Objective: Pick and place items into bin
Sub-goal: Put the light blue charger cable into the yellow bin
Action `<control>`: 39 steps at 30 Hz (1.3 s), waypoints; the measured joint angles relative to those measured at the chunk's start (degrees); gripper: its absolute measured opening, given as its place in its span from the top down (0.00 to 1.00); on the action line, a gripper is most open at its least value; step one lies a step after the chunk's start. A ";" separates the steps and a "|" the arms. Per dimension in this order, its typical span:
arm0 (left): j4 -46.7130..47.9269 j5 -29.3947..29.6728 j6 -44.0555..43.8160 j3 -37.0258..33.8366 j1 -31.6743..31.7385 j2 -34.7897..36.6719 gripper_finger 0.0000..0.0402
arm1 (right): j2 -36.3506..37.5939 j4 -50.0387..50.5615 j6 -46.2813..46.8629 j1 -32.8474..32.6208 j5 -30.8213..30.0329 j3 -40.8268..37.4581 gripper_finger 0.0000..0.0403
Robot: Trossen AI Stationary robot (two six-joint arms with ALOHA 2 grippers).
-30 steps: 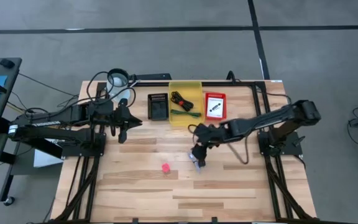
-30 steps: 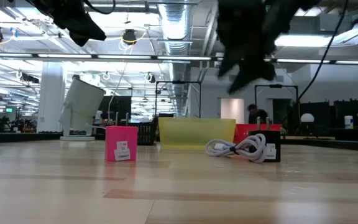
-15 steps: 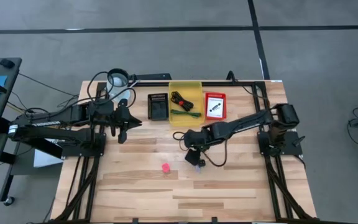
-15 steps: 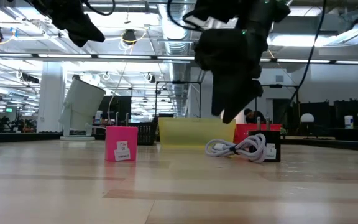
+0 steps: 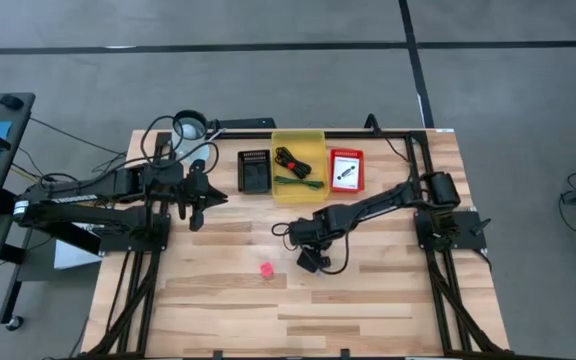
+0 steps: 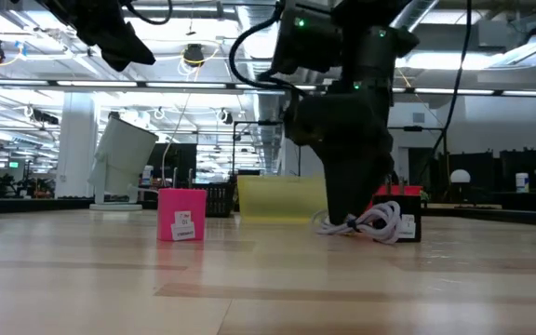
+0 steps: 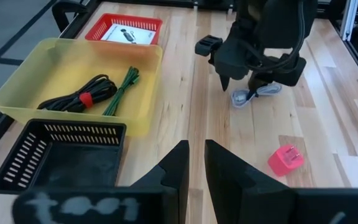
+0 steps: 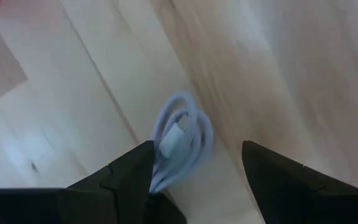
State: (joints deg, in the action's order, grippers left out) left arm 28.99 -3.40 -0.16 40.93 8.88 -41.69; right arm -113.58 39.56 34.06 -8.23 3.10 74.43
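The right pincer (image 6: 347,221) has come down over the last second, almost straight down, until it now hangs low right above the coiled silver-grey cable (image 7: 255,94), on the side of the yellow bin (image 5: 299,187) that faces the bench's near edge. Its fingers are spread wide, and in the right wrist view the pale coil (image 8: 180,140) lies on the wood between them, not yet pinched. The cable itself has not shifted; it lies just beside a small dark block (image 5: 311,262) and well apart from the bin.

I judge this to mean the arm has finished its approach and the grasp is next: a little more descent, then a squeeze on the loops.

The pink-red cube (image 5: 266,269) sits on the wood, farther from the yellow bin than the cable and off toward the left arm's side, untouched. Inside the bin already lie a black coiled cable (image 7: 76,99) and a tied bundle of green cable (image 7: 122,90), so part of the job looks done.

The left pincer (image 5: 200,197) waits well clear, on the far side of the black basket (image 5: 255,172) from the bin, fingers nearly pressed together and holding nothing.
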 joint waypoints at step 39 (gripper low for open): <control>0.33 -0.04 -0.02 0.00 -0.01 0.00 0.90 | 9.83 1.56 -23.85 17.19 -17.50 21.66 0.93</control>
State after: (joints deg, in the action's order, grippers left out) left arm 29.32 -3.44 -0.19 40.93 8.86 -41.69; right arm -103.74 41.12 10.21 8.97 -14.39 96.09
